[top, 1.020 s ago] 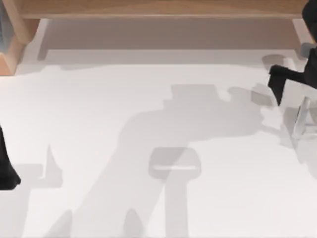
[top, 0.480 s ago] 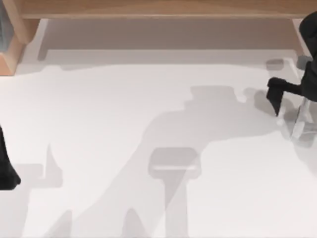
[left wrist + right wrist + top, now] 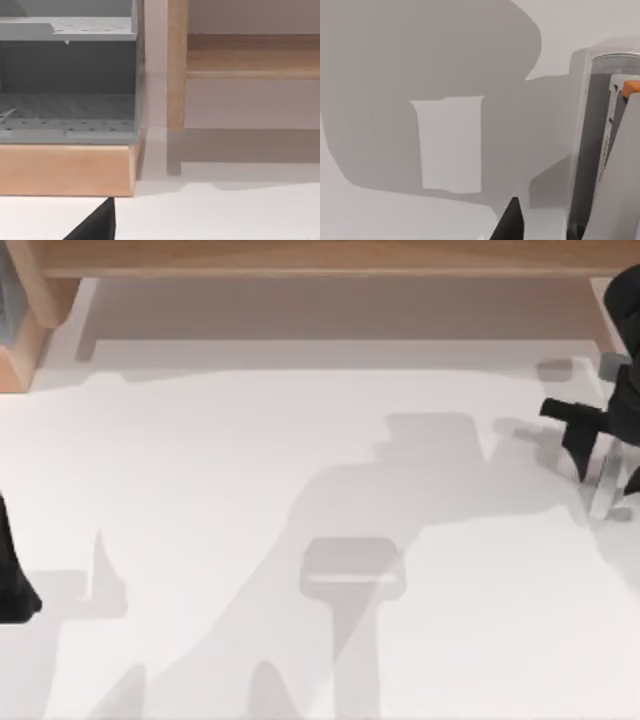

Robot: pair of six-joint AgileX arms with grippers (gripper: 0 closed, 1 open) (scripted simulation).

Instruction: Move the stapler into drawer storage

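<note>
Stapler not yet picked up

While the left tool (image 3: 15,585) sits parked at the table's (image 3: 300,490) left edge, the right tool (image 3: 590,445) hangs over the stapler (image 3: 605,485), which lies on the table near the right edge. I cannot tell how far either opens. Gripping, carrying and placing it in the grey drawer (image 3: 67,107) all remain

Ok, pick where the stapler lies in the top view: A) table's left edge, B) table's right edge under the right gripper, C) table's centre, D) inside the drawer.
B: the stapler lies on the table near its right edge, right beneath the right gripper.
</note>
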